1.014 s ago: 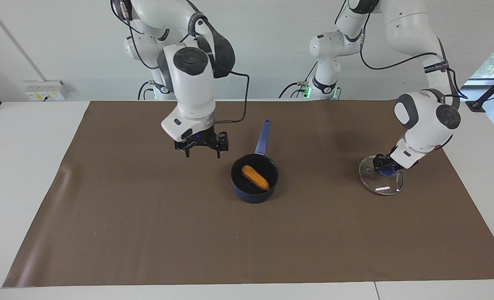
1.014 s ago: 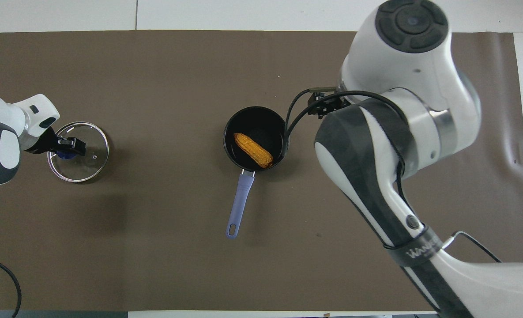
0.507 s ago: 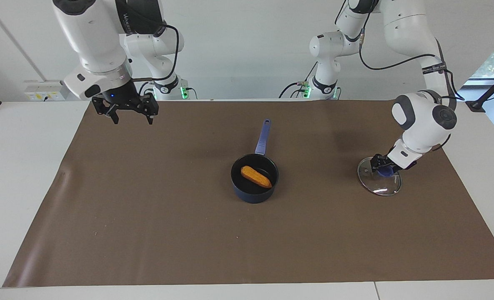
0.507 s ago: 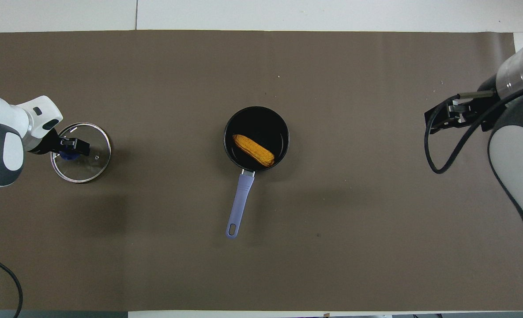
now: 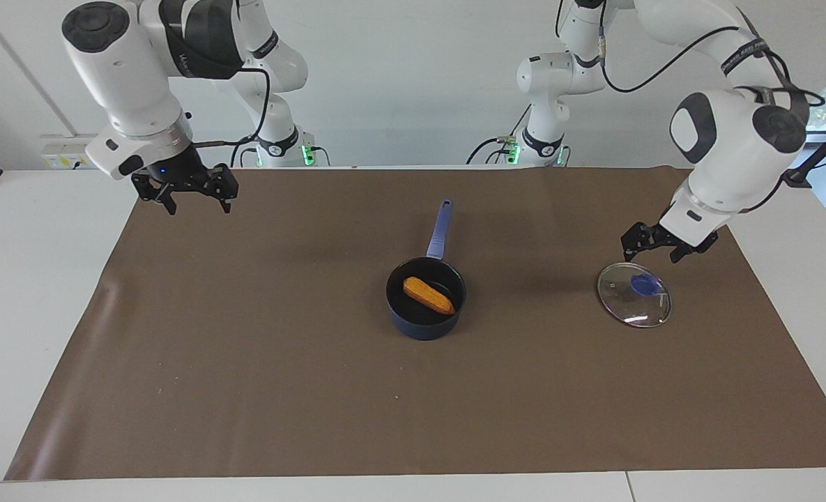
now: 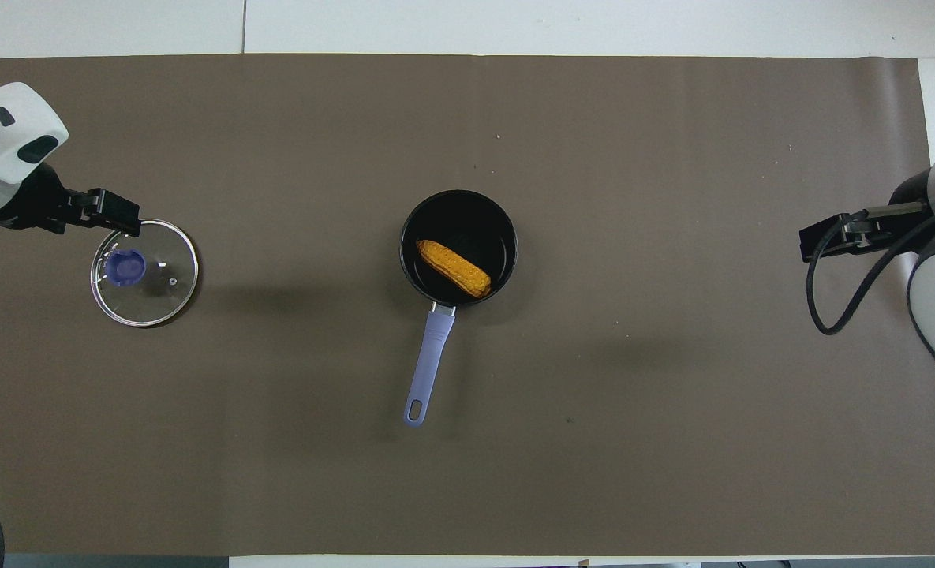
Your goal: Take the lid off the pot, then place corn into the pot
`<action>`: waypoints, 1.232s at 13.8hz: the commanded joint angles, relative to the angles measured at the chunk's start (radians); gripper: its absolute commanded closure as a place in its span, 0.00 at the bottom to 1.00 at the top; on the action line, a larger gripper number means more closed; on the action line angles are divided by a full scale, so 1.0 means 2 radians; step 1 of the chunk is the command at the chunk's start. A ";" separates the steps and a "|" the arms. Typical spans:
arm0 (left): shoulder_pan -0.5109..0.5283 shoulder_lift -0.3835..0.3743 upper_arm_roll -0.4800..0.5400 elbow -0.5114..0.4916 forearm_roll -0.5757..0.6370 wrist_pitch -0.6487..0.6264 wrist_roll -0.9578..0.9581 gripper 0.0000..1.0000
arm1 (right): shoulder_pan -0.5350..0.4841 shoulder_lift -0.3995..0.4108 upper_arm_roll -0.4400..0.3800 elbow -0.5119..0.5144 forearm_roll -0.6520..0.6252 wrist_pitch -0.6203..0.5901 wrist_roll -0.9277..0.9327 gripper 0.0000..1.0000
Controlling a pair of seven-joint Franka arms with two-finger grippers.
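Both halves of the job looking done, judging by how things lie. Round clear glass lid point(image 5: 633, 294) with metal rim and blue-purple knob off the pot, flat on the brown mat, well apart from the pot toward the left arm's end of the table. Small yellow-orange toy corn cob point(image 5: 428, 295) inside the small dark navy saucepan point(image 5: 425, 298), lying slantwise across the black floor, tapered end pointing toward the left arm's end. Nothing else in the pot, only the corn. Long blue-purple handle pointing toward the robots.

Left end effector point(image 5: 664, 244) over the mat just beside the lid's edge, clear of the knob, fingers apart, nothing held. Right end effector point(image 5: 191, 194) raised over the mat's edge, well apart from the pot toward the right arm's end of the table, fingers spread wide, also empty-handed.

Left to do, on this reading: little or nothing. Lid off, corn in, both arms free of everything. Perhaps only a pull back to rest positions. Pot upright and steady near the middle of the mat, corn settled below the rim, no sign of anything about to tip or roll.
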 commanded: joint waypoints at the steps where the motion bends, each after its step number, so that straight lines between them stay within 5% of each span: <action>1: -0.004 -0.061 0.002 -0.008 0.011 -0.063 -0.012 0.00 | -0.010 -0.007 0.011 -0.005 -0.005 0.000 -0.009 0.00; 6: -0.007 -0.105 0.002 -0.050 0.009 -0.093 -0.031 0.00 | -0.009 -0.006 0.011 -0.010 -0.004 -0.009 -0.011 0.00; 17: -0.013 -0.098 0.003 -0.045 -0.011 -0.059 -0.041 0.00 | -0.014 -0.012 0.005 -0.005 0.001 -0.022 -0.011 0.00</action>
